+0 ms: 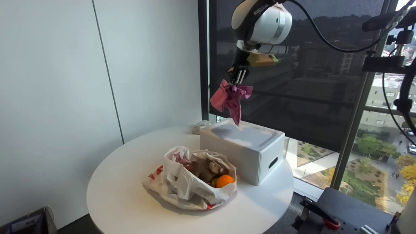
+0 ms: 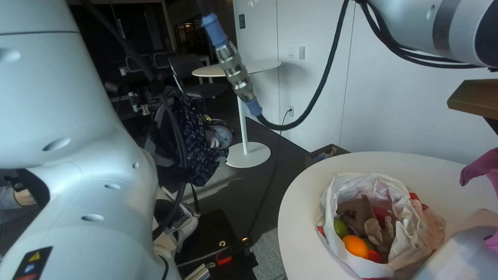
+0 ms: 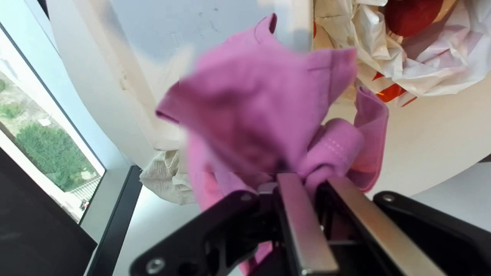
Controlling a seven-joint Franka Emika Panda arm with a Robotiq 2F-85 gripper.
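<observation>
the gripper [image 1: 236, 84] was narrow and held a pink cloth [image 1: 231, 98]. this cloth hung in the air, above the box [image 1: 248, 159], which stood on the table [image 1: 123, 182], just beside the bag [image 1: 182, 183].

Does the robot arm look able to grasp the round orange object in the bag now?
Probably not: the end effector holds the pink cloth, although the round orange object lies uncovered in the open bag.
</observation>
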